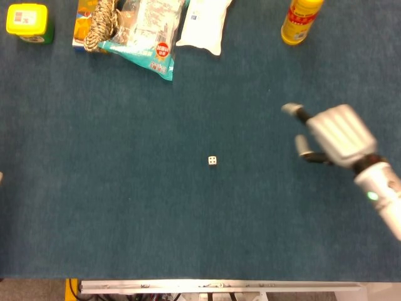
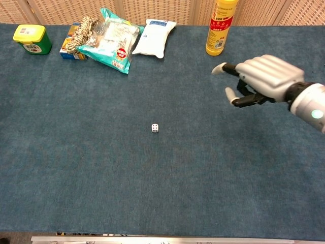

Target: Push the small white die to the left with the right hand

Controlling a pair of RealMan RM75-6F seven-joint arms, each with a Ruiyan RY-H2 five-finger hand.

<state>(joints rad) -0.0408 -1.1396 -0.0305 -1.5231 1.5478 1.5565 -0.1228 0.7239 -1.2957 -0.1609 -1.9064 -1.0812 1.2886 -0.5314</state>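
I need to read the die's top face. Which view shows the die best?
The head view: it looks almost straight down on the white die, so the top pips face the camera. The chest view shows the die at a slant, pips less distinct.

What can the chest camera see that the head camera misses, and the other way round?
Only the chest view shows the woven tan panels behind the table and more of the tall yellow bottle with its red band.

Only the head view shows the metal rail along the table's near edge in full.

Both show the small white die lying alone on the blue carpeted table, the right hand raised well clear of it with fingers apart, the yellow-lidded green tub and the snack bags.
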